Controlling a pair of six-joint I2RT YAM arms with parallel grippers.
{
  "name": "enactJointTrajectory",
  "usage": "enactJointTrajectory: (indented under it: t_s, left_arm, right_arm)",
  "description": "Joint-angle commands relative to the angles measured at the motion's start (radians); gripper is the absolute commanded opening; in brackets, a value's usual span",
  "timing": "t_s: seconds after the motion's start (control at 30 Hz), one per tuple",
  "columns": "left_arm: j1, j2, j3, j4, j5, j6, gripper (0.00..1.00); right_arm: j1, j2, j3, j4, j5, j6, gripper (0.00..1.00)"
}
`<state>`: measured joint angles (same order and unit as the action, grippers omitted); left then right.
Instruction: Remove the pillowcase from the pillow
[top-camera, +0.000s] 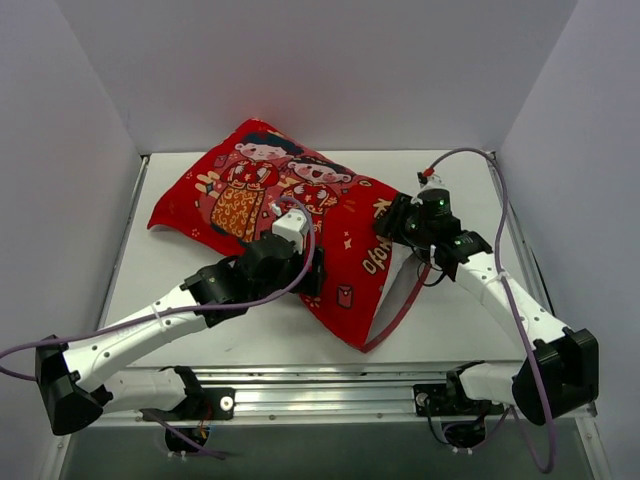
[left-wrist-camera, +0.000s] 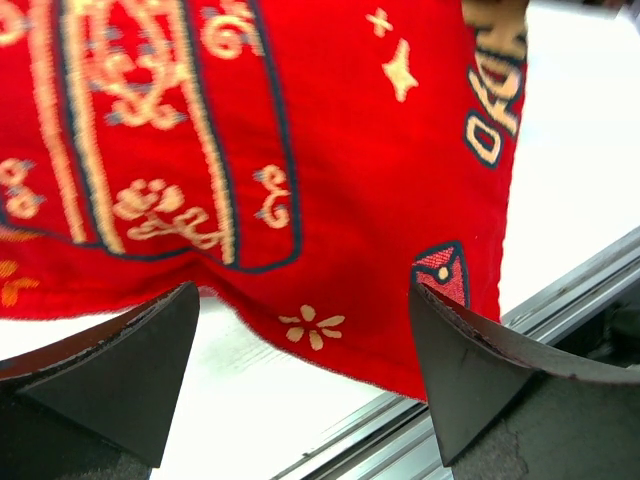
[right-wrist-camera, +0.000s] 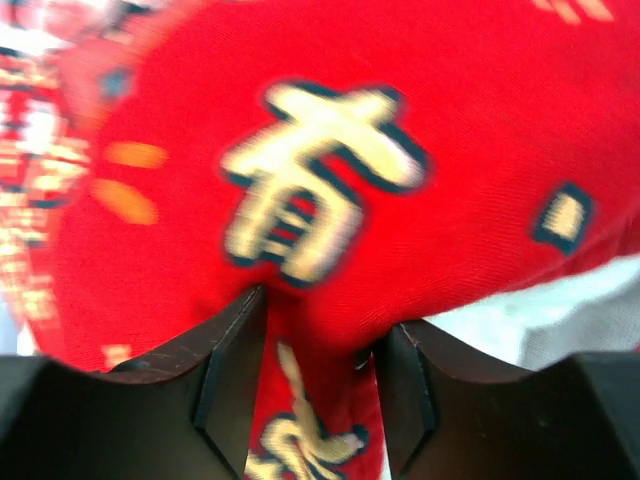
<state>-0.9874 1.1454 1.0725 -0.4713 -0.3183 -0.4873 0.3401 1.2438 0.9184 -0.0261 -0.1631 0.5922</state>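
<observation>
Red cloth fills your left wrist view. Your left gripper (left-wrist-camera: 305, 300) hangs with jaws spread wide, and the near hem of the pillowcase (top-camera: 345, 255) lies just beyond its fingertips, ungripped. On the right side, your right gripper (right-wrist-camera: 322, 320) has its jaws closing on a fold of that same red fabric, just under a gold character near the sack's open mouth. White shows beside that fold, but you can't tell whether it's pillow or lining. Farther back, the plump pillowcase runs slantwise across the table (top-camera: 140, 270) toward its far left corner.
</observation>
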Motion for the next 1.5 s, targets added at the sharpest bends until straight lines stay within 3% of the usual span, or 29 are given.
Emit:
enactJointTrajectory:
  t_s: [0.0,0.27,0.6,0.97,1.17,1.4,1.47]
  left_arm:
    - [-0.029,0.034,0.070,0.037,0.021,0.094,0.94]
    - [-0.114,0.131,0.139,0.128,-0.031,0.188,0.94]
    - [-0.175,0.278,0.162,0.319,-0.134,0.262,0.94]
    - [-0.195,0.378,0.208,0.413,-0.134,0.234,0.94]
    - [-0.194,0.431,0.207,0.413,-0.240,0.202,1.00]
    - [-0.192,0.488,0.211,0.427,-0.315,0.167,0.86]
    - [-0.192,0.497,0.211,0.428,-0.321,0.155,0.76]
  right_arm:
    - [0.045,-0.029,0.103,0.032,-0.046,-0.008,0.40]
    - [0.091,-0.057,0.131,0.005,-0.036,-0.005,0.34]
    - [0.100,-0.029,0.151,0.017,-0.042,0.015,0.08]
    - [0.102,-0.060,0.145,0.052,-0.038,0.029,0.07]
    - [0.106,-0.076,0.134,0.071,-0.049,0.044,0.07]
    - [0.122,-0.099,0.119,0.081,-0.053,0.054,0.07]
    - [0.123,-0.113,0.116,0.080,-0.053,0.054,0.07]
